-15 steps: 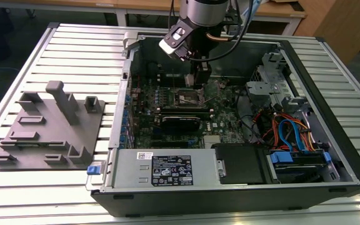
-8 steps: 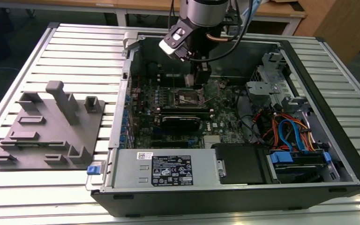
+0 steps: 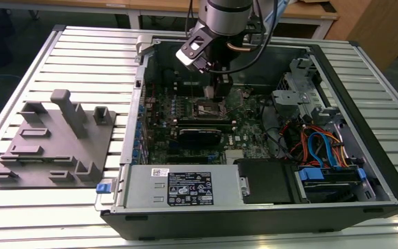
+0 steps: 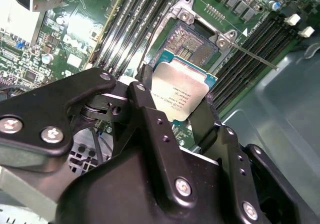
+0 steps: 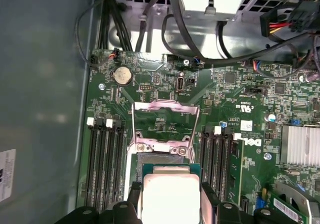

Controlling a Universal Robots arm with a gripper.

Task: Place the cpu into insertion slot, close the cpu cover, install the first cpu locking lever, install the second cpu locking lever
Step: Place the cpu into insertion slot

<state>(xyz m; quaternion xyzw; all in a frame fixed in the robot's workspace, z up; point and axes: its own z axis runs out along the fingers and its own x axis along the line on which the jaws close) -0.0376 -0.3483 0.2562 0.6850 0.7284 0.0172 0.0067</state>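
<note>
My gripper (image 4: 177, 101) is shut on the cpu (image 4: 182, 91), a flat silver square held by two opposite edges between black fingers (image 4: 145, 96). In both wrist views the chip hangs just above and partly over the insertion slot (image 4: 186, 41), whose dark contact field is bare. In the first wrist view the cpu (image 5: 170, 186) hides most of the slot (image 5: 152, 159), and the cpu cover (image 5: 165, 105) stands swung open behind it. A thin locking lever (image 4: 255, 56) sticks out beside the socket. In the exterior view the gripper (image 3: 219, 94) reaches down into the computer case over the slot (image 3: 209, 108).
Black memory slots (image 5: 102, 159) flank the socket on both sides. Cables (image 5: 200, 53) and a drive cage (image 3: 302, 88) crowd the case wall. A power supply (image 3: 182, 189) lies at the case front. A grey fixture tray (image 3: 50, 142) sits at the exterior view's left.
</note>
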